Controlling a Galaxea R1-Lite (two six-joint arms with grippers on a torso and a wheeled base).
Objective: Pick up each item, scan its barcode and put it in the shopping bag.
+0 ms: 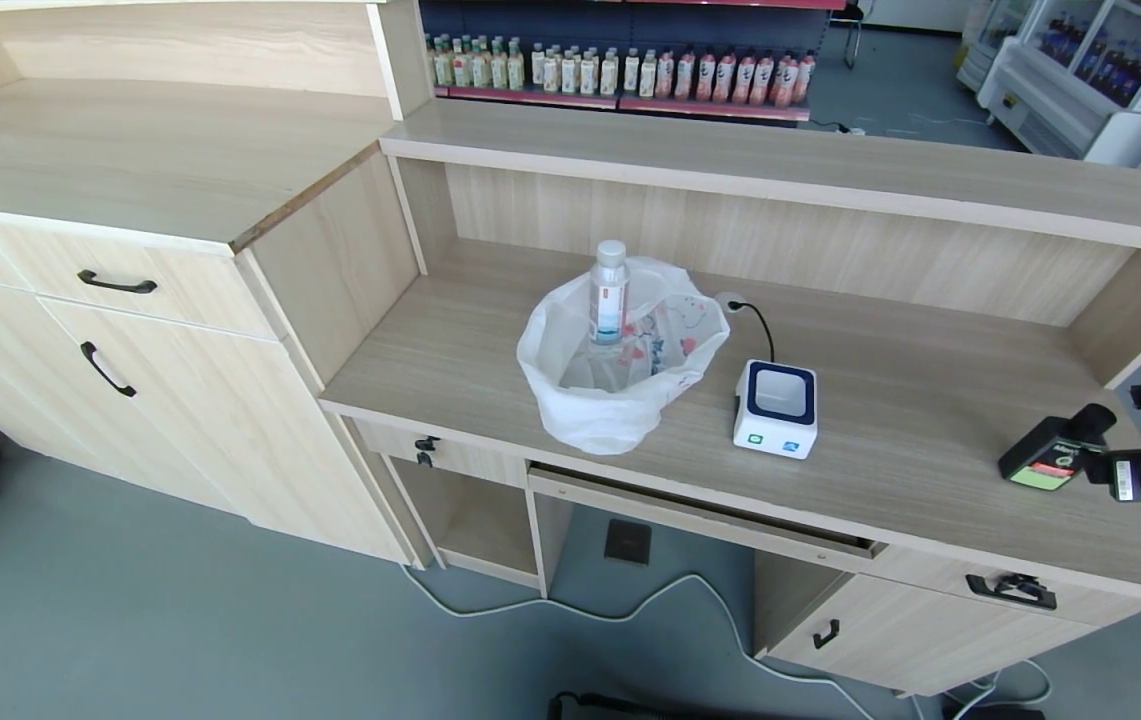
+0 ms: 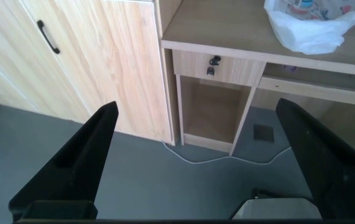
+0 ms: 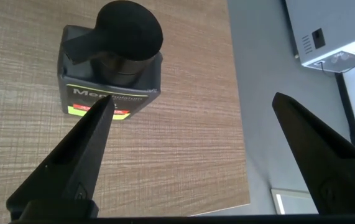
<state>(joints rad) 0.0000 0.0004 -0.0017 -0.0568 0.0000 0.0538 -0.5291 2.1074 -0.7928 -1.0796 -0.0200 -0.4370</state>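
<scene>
A white shopping bag [image 1: 620, 385] stands open on the lower counter, with a clear bottle [image 1: 610, 292] upright inside it. The white barcode scanner [image 1: 776, 408] sits just right of the bag. A black container with a black cap and a green and red label [image 1: 1052, 455] [image 3: 110, 68] lies near the counter's right end, cap toward my right gripper [image 1: 1115, 472] [image 3: 191, 99]. That gripper is open just short of it and holds nothing. My left gripper [image 2: 197, 109] is open and held high over the floor, facing the counter front, with the bag [image 2: 311, 28] beyond.
The counter [image 1: 910, 400] has a raised back ledge and side walls. A taller cabinet with drawers [image 1: 110, 290] stands to the left. A cable [image 1: 760, 325] runs from the scanner to the back. The counter's right edge [image 3: 239, 124] is close to the black container.
</scene>
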